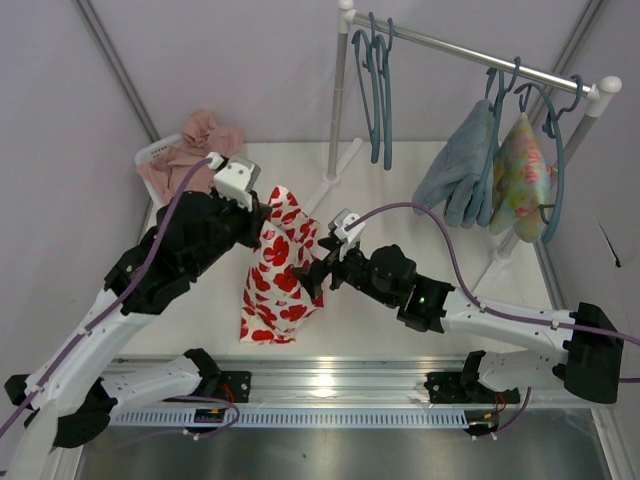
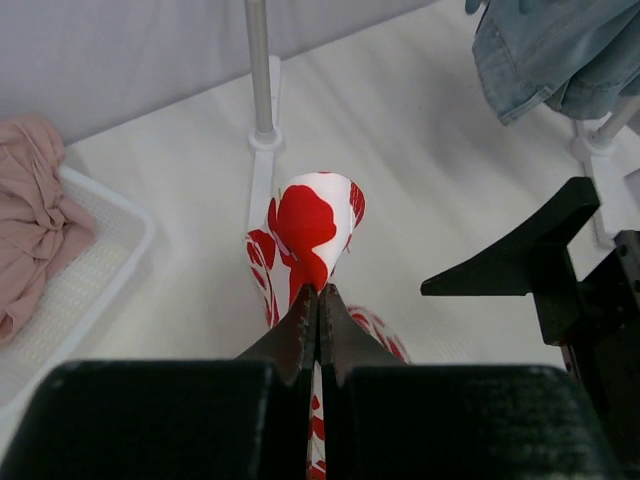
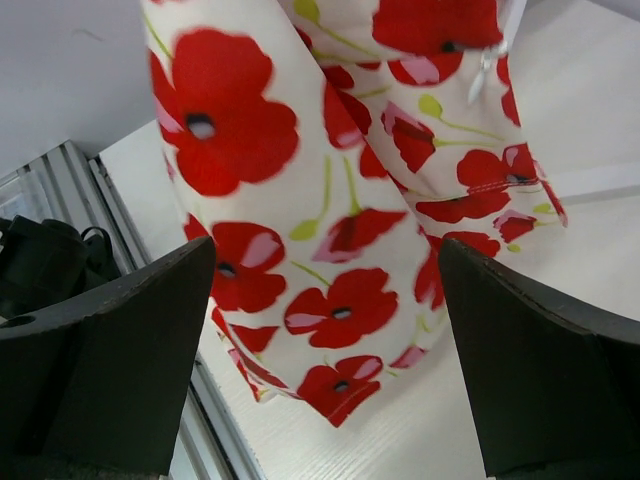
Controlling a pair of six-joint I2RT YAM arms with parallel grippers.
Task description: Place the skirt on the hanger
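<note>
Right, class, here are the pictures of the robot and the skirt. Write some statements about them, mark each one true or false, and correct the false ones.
1. The left pincer is shut on the skirt. True.
2. The right pincer is clamped on the skirt. False: its fingers stand wide apart, with the cloth hanging just ahead of them.
3. The skirt hangs on a hanger. False: the teal hangers hang bare on the rail, and the skirt is held up over the table.
4. The pink cloth lies in a white basket. True.
5. A blue garment and a green floral garment hang near the rail's right end. True.
</note>
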